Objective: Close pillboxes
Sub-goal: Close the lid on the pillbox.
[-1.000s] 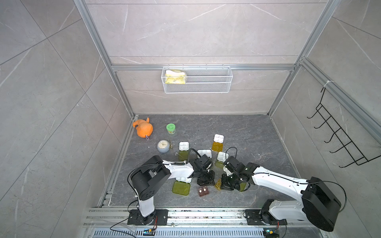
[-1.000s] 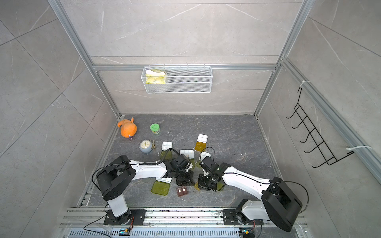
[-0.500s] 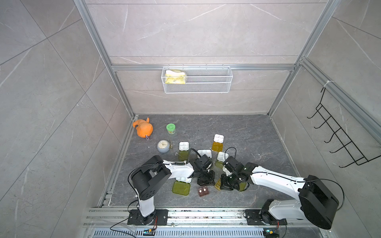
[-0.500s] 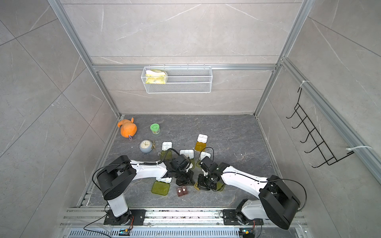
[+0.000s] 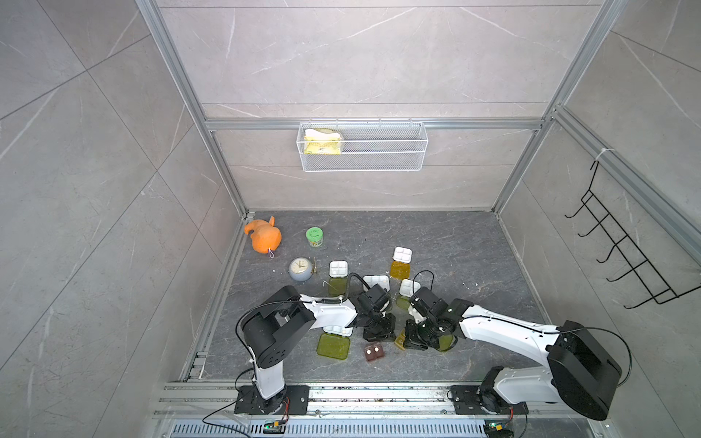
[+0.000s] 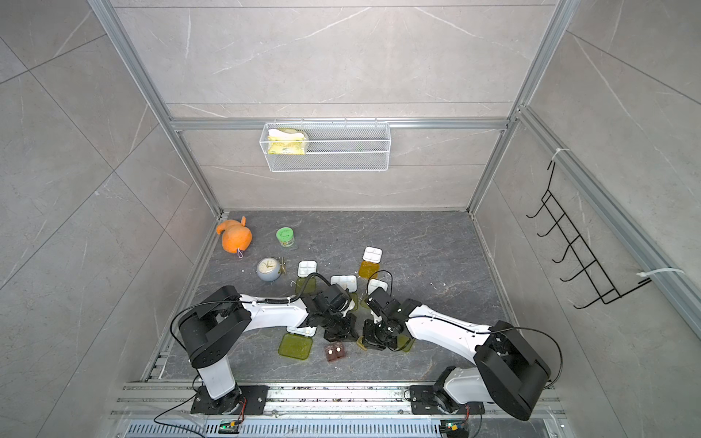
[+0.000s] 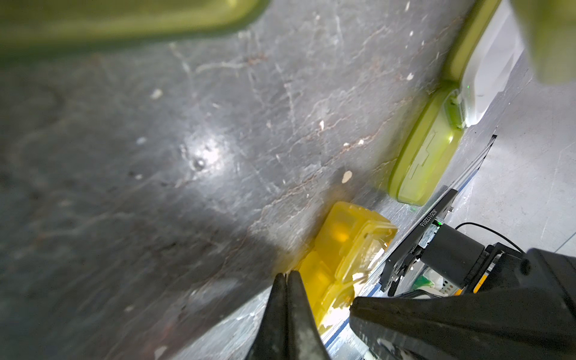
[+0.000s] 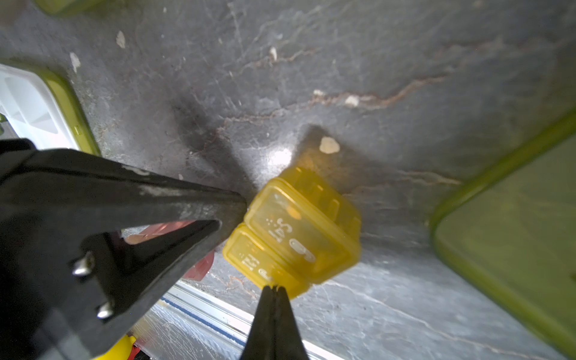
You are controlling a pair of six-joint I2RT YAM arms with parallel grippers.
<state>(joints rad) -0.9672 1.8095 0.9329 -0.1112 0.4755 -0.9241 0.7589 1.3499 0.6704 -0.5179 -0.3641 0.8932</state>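
1 tiny translucent amber plastic pillbox (image 8: 293, 237) lies on the dark grey marbled tabletop (image 5: 436, 235) near its front edge, between the 2 arms. The left gripper (image 7: 286, 277), jaws pressed together and empty, has its tip against 1 side of the box. The right gripper (image 8: 273, 288), jaws likewise pinched together on nothing, touches the edge of its lid. Just beside sits a tiny brown pillbox (image 5: 374, 352), and next to that an open palm-sized yellow-green-lidded pillbox (image 5: 333, 346) with a white tray. Further back lies an open orange-lidded pillbox (image 5: 400, 270), and well apart a small round grey clock (image 5: 300, 269) and a round green-lidded jar (image 5: 315, 237).
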